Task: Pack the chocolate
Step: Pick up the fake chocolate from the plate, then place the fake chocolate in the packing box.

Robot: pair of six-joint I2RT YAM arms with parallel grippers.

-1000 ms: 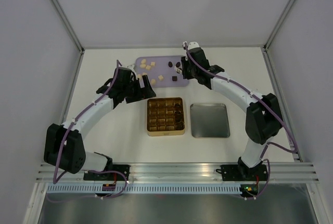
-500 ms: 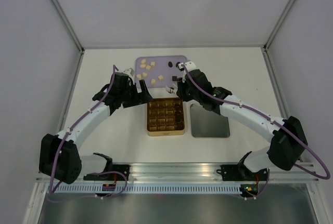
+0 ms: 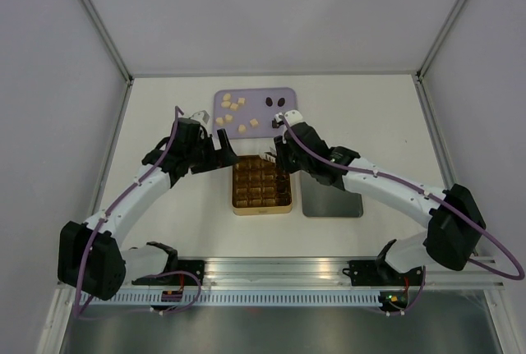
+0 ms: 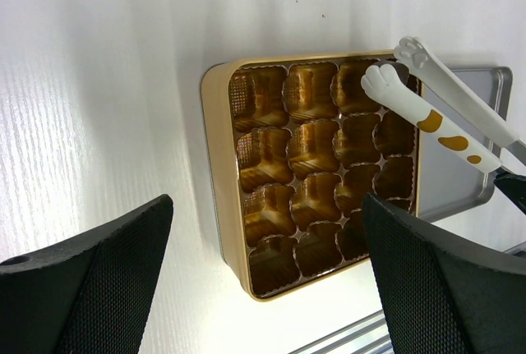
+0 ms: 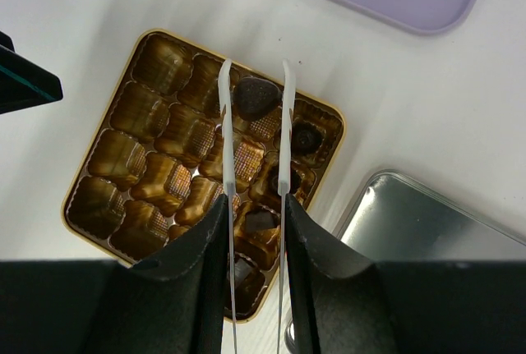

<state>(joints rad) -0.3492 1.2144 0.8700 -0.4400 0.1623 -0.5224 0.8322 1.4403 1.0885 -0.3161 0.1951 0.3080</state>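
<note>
The right gripper (image 5: 253,231), part-closed on tweezers (image 5: 224,140) pinching a dark chocolate (image 5: 256,96), is hovering over the tin (image 5: 99,128) and should be centring on an empty cell before releasing, while the left gripper (image 3: 223,150) is gaping wide, empty.

L arm (image 3: 136,188) reaches fwd & inward from its base, elbow low at far left. L tool (image 3: 219,150) has jaws spread wide w/ nothing btwn them; its black, mesh-textured fingers (image 4: 90,280) are well apart. R arm (image 3: 394,192) stretches across toward centre, elbow far right. R tool (image 3: 278,147) is pinched partway on tweezers (image 5: 226,124), pointing down. Tools are near each other, not touching.
</note>
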